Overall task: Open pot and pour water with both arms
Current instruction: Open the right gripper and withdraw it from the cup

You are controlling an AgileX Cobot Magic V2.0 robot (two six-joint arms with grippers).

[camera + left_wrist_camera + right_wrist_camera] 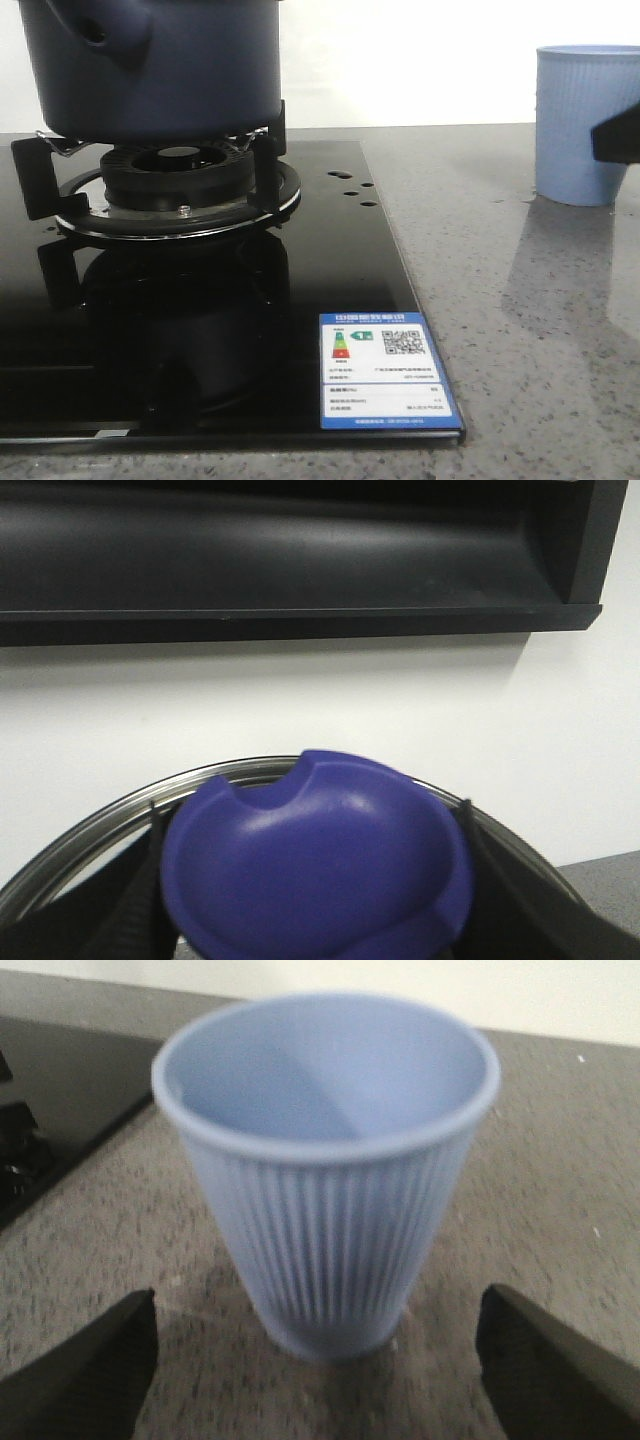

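Nearest in front view, label [386, 371] on the black hob [330, 270] corner. Beyond it, on the burner [180, 180], navy pot [150, 60], side handle turned toward camera. Over on the grey counter [540, 330], ribbed cup [325, 1170] upright between spread right gripper [320, 1360] fingers [85, 1375], untouched. Left gripper [315, 880] pinching the purple lid knob [315, 865], steel rim [90, 835] behind.

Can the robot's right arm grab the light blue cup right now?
Probably yes. The right gripper is open, its fingers spread to either side of the upright cup, and nothing on the counter sits between them.
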